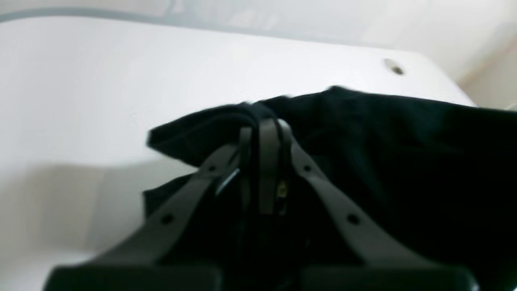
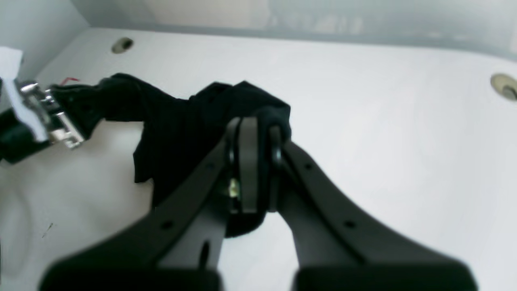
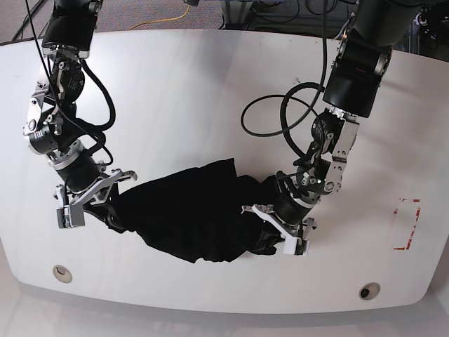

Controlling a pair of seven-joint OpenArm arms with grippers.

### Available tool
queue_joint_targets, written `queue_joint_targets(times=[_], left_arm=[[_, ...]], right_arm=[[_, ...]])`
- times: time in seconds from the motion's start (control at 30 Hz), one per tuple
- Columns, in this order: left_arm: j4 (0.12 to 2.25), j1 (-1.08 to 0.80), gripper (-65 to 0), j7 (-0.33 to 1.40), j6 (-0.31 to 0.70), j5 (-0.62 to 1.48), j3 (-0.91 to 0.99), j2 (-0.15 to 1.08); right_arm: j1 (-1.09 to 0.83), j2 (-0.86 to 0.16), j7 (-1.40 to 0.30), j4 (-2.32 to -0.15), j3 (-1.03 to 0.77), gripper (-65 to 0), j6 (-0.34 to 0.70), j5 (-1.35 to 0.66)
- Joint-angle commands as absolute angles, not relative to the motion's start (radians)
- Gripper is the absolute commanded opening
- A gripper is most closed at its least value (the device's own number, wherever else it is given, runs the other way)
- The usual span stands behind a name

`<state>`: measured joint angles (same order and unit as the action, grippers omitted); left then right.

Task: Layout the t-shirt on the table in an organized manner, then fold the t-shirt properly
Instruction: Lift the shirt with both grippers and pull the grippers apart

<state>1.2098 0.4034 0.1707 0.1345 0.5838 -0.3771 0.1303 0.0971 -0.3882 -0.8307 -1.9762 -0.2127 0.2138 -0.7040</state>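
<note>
Shirt (image 3: 189, 210) hangs longways over your tabletop; both grippers, left (image 3: 270, 228) and right (image 3: 105, 203), pinch its ends.

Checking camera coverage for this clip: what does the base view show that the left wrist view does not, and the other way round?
Only the base view shows both arms at once, the right gripper shut on the t-shirt's other end, the cloth bunched between them, and the red tape outline. Only the left wrist view shows up close how the left gripper pinches a fold of cloth with its jaws together, the fabric lifted off the table. Both show the black t-shirt, the white table and the left gripper.
</note>
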Motion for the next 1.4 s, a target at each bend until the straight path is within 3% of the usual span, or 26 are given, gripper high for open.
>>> queue_joint_targets(times=[0.0, 0.5, 1.03, 1.37], left_arm=[[1.311, 0.418, -65.0, 0.134, 0.139, 0.590, -0.344, 0.160], [1.662, 0.386, -65.0, 0.306, 0.139, 0.593, -0.097, 0.314], [1.739, 0.565, -65.0, 0.306, 0.139, 0.762, -0.024, 0.524], [1.735, 0.708, -65.0, 0.308, 0.139, 0.782, -0.015, 0.553]], right_arm=[[0.124, -0.401, -0.796, -1.995, -0.222, -65.0, 0.219, -0.714], [0.271, -0.423, -0.794, -1.965, -0.246, -65.0, 0.219, -0.707], [0.541, -0.460, -0.794, -1.834, -0.205, -65.0, 0.219, -0.713], [0.684, -0.453, -0.794, -1.761, -0.163, -65.0, 0.219, -0.714]])
